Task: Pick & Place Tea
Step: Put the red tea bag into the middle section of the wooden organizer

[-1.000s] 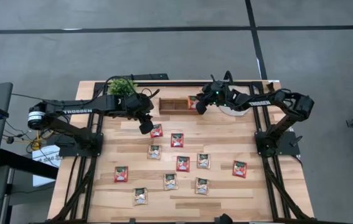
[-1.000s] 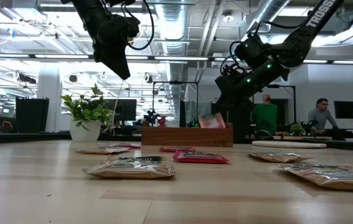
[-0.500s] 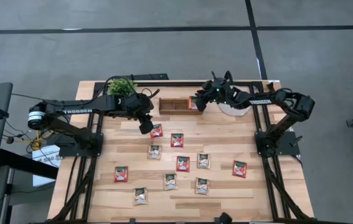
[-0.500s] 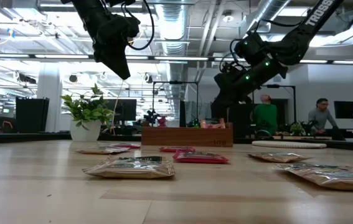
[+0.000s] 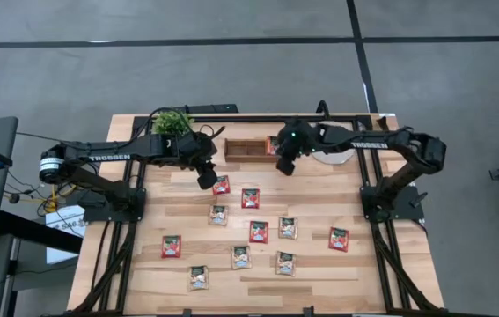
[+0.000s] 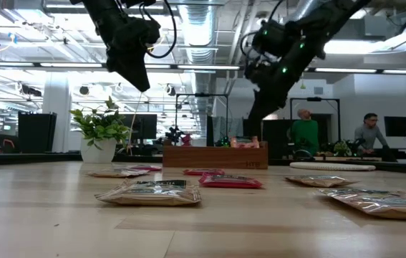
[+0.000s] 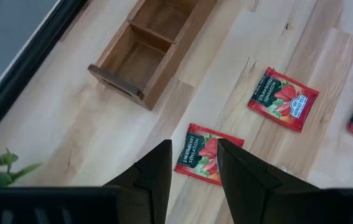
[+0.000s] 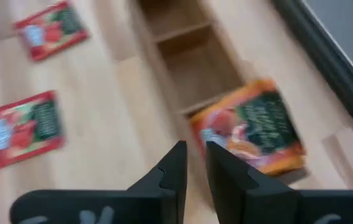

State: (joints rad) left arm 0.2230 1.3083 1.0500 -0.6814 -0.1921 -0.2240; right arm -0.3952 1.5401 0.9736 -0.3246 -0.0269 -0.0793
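Landmark: the wooden tray [image 5: 247, 148] sat at the far edge of the table [image 5: 143, 282], long side across, its compartments open upward.

Orange sachet: an orange tea sachet [image 8: 251, 134] lay in the tray's end compartment nearest the right arm, tilted against the compartment wall (it shows poking above the rim in the low view [image 6: 244, 142]).

Right jaws: the right gripper [image 5: 285, 164] hung above the table just in front of that same end of the tray. Its jaws stood narrow with a slim gap and nothing between them; in the right wrist view [image 8: 192, 163] the orange sachet lay just beyond the fingertips, apart from them.

Left jaws: the left gripper [image 5: 207, 179] hung in front of the tray's other end, raised off the table. Its jaws stood parted to a moderate gap, holding nothing [image 7: 192, 171].

Red sachet by the left jaws: a red strawberry sachet [image 7: 206, 154] lay flat on the table straight beyond the gap of the left jaws, not touched by them; in the high view it sat just beside the gripper [image 5: 222, 185], in front of the tray.

Second red sachet: another red sachet [image 7: 282, 99] lay flat, near the first and apart from it.

Other sachets: the rest lay scattered flat on the table, well in front of the tray [image 5: 259, 232].

Potted plant: it stood [image 5: 172, 121] beside the tray's left end.
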